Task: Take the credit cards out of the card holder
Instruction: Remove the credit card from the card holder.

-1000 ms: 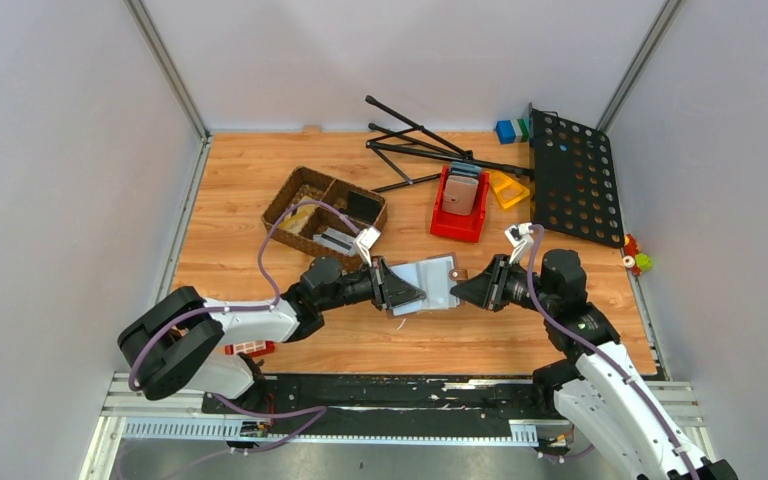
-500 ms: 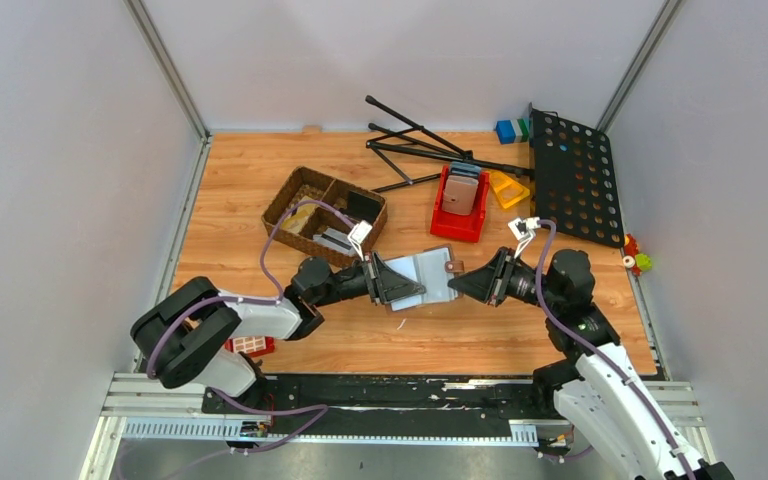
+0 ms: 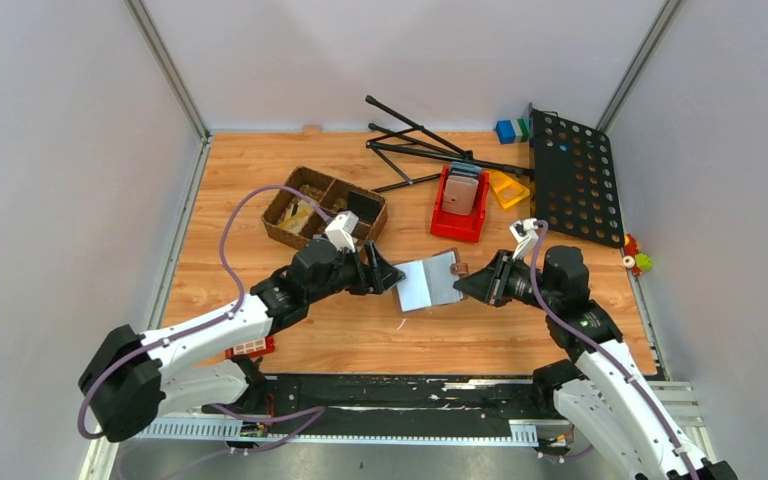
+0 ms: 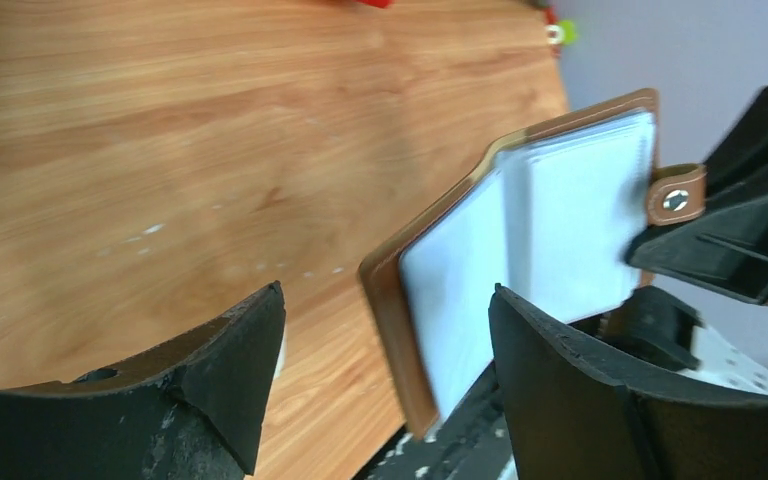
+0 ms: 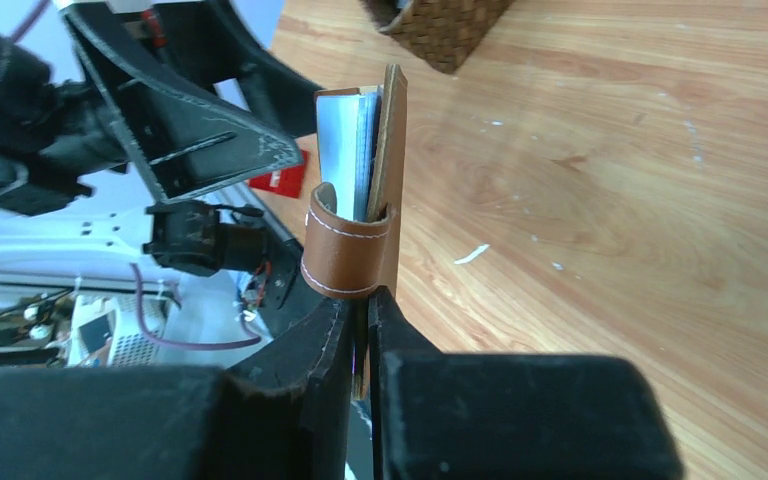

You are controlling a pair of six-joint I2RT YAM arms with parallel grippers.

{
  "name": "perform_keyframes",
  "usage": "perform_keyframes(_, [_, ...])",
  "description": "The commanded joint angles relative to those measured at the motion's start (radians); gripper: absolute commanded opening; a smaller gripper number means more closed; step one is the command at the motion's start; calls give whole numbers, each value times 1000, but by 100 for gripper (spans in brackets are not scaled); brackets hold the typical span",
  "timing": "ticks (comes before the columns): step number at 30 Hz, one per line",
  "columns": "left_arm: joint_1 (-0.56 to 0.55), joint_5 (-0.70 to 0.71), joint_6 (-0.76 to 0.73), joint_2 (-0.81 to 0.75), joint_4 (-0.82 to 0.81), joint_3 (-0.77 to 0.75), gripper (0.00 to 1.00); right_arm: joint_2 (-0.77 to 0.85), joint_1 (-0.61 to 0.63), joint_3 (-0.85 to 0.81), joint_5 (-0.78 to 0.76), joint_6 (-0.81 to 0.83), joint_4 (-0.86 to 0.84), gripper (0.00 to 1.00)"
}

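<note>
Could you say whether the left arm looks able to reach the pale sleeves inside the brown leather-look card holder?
Probably yes: the open left gripper sits beside the free edge of the brown card holder, nothing between, while the right gripper clamps its tab side, leaving pale sleeves exposed.

Left gripper (image 3: pixel 396 279) gapes wide, facing the right gripper (image 3: pixel 460 288), pinched on the card holder (image 3: pixel 428 284)

Left fingers (image 4: pixel 230 370) aren't on the holder (image 3: pixel 430 283) anymore. They're spread wide now and backed off its left edge, so only the right fingers (image 5: pixel 295 355) have it, pinched at the clasp end. Left arm (image 3: pixel 210 325) is pulled back a bit too, and its purple cable (image 3: pixel 260 190) arcs higher.
</note>
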State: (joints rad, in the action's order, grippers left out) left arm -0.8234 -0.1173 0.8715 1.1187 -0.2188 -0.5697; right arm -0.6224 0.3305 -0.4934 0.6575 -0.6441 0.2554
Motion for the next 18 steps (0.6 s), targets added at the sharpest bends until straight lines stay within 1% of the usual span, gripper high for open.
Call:
perform_keyframes(1, [-17,186,-116,-79,283,-58,81,-8,4,-58,-120,82,102,0])
perform_keyframes(4, [-64,206,-140,-82,303,-90,82,-27,5,-47,-137,69,103,0])
perform_keyframes(6, [-106,207,-141,-51,291,-117,84,-42,8,-37,-139,53,89,0])
perform_keyframes(8, [-158,213,-138,-4,273,-150,92,-55,15,-31,-144,39,78,0])
perform_keyframes(10, [-207,232,-137,58,251,-180,93,-67,24,-34,-156,25,77,0])
perform_keyframes(12, [-243,240,-141,106,229,-208,93,-73,34,-34,-159,10,70,0])
perform_keyframes(14, [-261,214,-151,150,192,-231,93,-72,40,-30,-159,-6,61,0])
perform_keyframes(18, [-263,136,-151,206,114,-255,87,-66,44,-21,-145,-21,48,0])
